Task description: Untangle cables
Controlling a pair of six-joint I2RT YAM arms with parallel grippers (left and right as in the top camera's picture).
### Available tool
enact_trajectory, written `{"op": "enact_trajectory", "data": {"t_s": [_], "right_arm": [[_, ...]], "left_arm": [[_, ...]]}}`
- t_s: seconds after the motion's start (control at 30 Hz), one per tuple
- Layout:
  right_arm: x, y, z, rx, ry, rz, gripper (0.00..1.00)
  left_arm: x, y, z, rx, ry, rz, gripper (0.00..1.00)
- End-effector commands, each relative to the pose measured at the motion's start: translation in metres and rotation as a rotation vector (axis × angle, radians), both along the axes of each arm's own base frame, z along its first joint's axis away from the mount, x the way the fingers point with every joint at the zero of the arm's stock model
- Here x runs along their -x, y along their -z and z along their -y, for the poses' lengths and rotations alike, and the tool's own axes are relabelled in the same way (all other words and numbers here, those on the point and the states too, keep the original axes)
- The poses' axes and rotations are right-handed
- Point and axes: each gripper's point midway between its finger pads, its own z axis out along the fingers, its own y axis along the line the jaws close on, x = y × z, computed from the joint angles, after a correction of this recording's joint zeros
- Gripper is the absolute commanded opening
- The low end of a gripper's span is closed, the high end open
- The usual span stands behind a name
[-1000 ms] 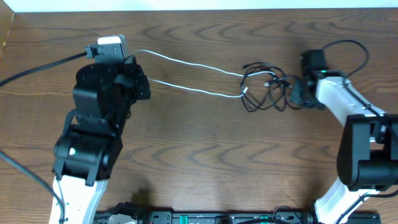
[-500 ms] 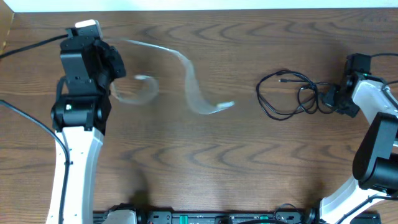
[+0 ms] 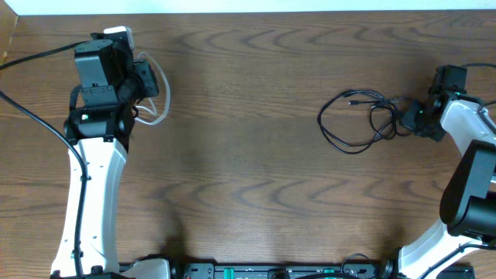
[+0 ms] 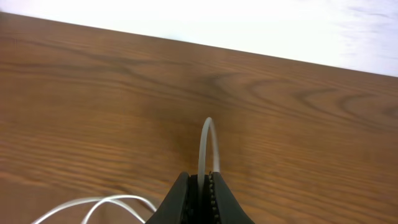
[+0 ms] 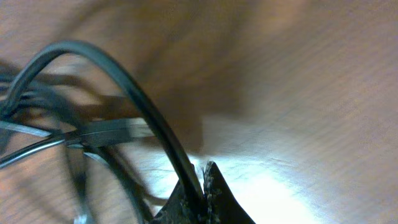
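With my left claw (image 4: 203, 178) clamping the white cable (image 4: 206, 142) and my right claw (image 5: 202, 175) the black cable (image 3: 353, 124), I had pulled them apart to nine and three o'clock.

Now apart: white cable (image 3: 164, 97), black cable (image 3: 374, 118)

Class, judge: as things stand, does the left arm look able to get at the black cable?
Probably not. The left gripper is shut on the white cable at the far left, while the black cable lies far right, pinched in the right gripper.

White cable (image 3: 165, 93) looped far left; black cable (image 3: 320, 120) coiled right
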Motion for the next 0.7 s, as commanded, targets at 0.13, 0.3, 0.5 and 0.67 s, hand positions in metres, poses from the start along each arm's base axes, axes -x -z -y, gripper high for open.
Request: {"op": "enact_trajectory", "data": {"t_s": [0.13,0.3,0.5,0.67], "right_arm": [[-0.03,-0.004,-0.102,-0.143,-0.286,0.094,0.01],[-0.042,-0.018,-0.178,-0.148,-0.468,0.154,0.01],[-0.058,-0.051,-0.225,-0.055,-0.562,0.211,0.01],[-0.057,-0.062,-0.199,0.098,-0.46,0.149,0.01]], "left_arm": [[0.001,-0.002,0.038,0.031,0.13,0.007,0.08],[0.003,-0.001,0.057,0.037,0.171,0.002,0.08],[0.008,0.003,0.075,0.038,0.214,-0.021,0.08],[0.009,0.004,0.078,0.038,0.223,-0.028,0.08]]}}
